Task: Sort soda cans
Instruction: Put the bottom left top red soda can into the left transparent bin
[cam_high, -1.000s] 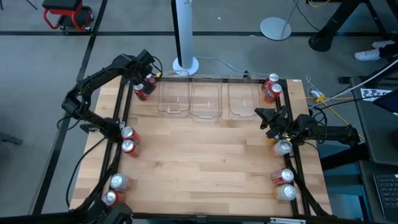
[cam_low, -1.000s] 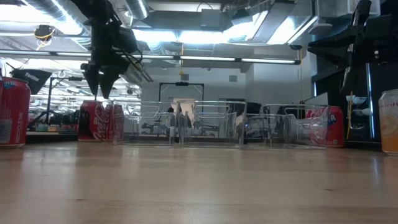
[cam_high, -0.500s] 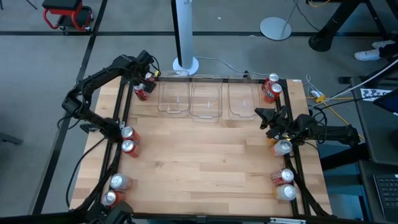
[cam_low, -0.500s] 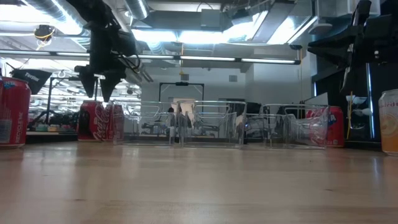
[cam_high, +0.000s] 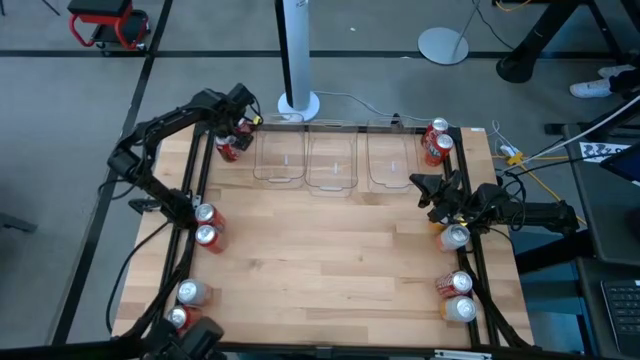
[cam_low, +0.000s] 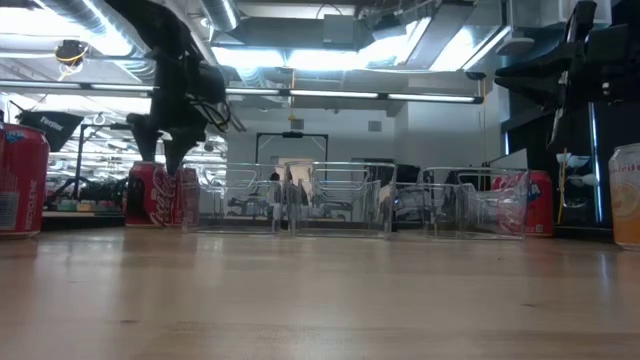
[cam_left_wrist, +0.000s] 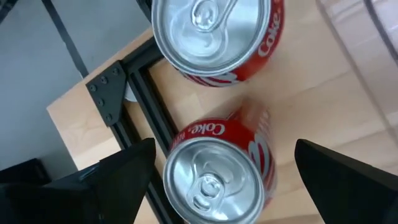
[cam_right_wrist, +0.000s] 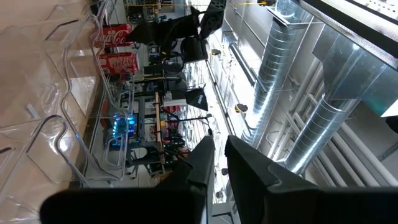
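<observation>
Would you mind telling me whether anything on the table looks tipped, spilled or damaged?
Nothing stands out. The soda cans stand upright along the table's edges, and the three clear bins sit in a straight row.

Glossy metal soda cans (cam_left_wrist: 216, 34), matt wooden table (cam_high: 330, 250), clear plastic bins (cam_high: 330, 160).

left claw (cam_high: 232, 128) — far-left corner, fingers spread wide | right claw (cam_high: 421, 186) — right side, fingers pinched together

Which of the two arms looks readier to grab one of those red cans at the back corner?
The left. Its tool hangs open right over a red can in the far left corner, a second can beside it. The right tool is shut and waits near the table's right edge, over no can.
</observation>
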